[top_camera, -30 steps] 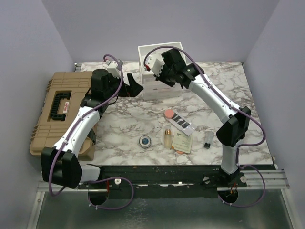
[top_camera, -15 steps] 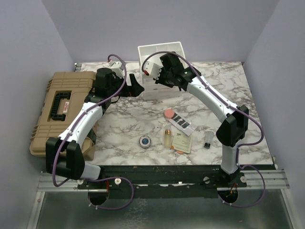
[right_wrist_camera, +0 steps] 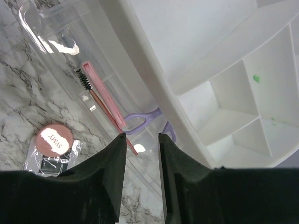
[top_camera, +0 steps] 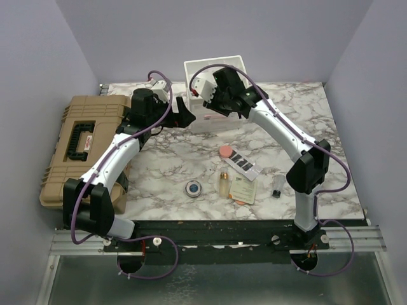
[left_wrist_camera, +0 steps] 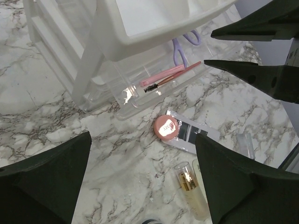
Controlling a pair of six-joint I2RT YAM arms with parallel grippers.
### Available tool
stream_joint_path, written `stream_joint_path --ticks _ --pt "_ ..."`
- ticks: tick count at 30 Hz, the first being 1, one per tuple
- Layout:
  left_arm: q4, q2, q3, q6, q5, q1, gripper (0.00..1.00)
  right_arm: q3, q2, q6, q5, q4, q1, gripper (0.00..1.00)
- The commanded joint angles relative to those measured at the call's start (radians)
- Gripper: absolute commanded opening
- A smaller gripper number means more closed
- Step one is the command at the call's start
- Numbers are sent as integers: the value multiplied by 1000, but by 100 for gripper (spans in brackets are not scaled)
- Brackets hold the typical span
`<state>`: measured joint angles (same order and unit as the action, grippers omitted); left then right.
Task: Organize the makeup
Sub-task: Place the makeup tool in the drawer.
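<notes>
The makeup lies loose on the marble table: pink round puff (top_camera: 224, 151), black strip palette (top_camera: 243, 164), amber bottle (top_camera: 223, 183), blue compact (top_camera: 193, 188), cream sachet (top_camera: 243, 189), dark vial (top_camera: 278, 185). My left gripper (top_camera: 186, 113) is wide open and empty, hovering left of the white organizer (top_camera: 215, 70). Its view (left_wrist_camera: 142, 135) shows the puff (left_wrist_camera: 166, 128), palette (left_wrist_camera: 191, 135) and bottle (left_wrist_camera: 190, 189) below. My right gripper (top_camera: 213, 107) hovers at the organizer's clear pulled-out drawer (right_wrist_camera: 107, 93), jaws a little apart (right_wrist_camera: 142, 135), nothing between them.
The drawer (left_wrist_camera: 154, 88) holds a pink brush (left_wrist_camera: 161, 80) and purple scissors (left_wrist_camera: 180, 49). A big tan hard case (top_camera: 79, 146) fills the table's left side. My right fingers (left_wrist_camera: 261, 56) show close beside the left gripper.
My left arm has reached farther back and right, bringing its gripper closer to the organizer. My right gripper has shifted slightly left at the organizer's front.
</notes>
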<state>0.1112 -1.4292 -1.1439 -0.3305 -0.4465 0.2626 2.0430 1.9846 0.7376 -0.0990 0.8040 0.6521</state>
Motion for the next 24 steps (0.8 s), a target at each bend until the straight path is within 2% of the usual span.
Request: stream_joint_path --ticks 1,4,10,15,17,20,24 --pt "6 -11 -34 -8 -4 17 94 11 -48 -124 24 0 -1 39" --pt "6 -15 -31 -14 24 32 92 -74 -144 -243 88 -61 10 41" --pt "-18 -19 -10 -46 111 56 90 -483 -429 -464 152 -418 17 46" --pt "-84 14 22 -88 200 60 89 -783 -600 -745 161 -675 17 51" --pt "-149 40 50 -136 231 61 89 -888 -640 -889 96 -773 17 51" --pt "-269 74 98 -214 280 60 90 -985 -665 -1185 -69 -836 14 58" --pt "-410 58 102 -304 376 60 93 -1091 -662 -1361 -84 -992 14 60"
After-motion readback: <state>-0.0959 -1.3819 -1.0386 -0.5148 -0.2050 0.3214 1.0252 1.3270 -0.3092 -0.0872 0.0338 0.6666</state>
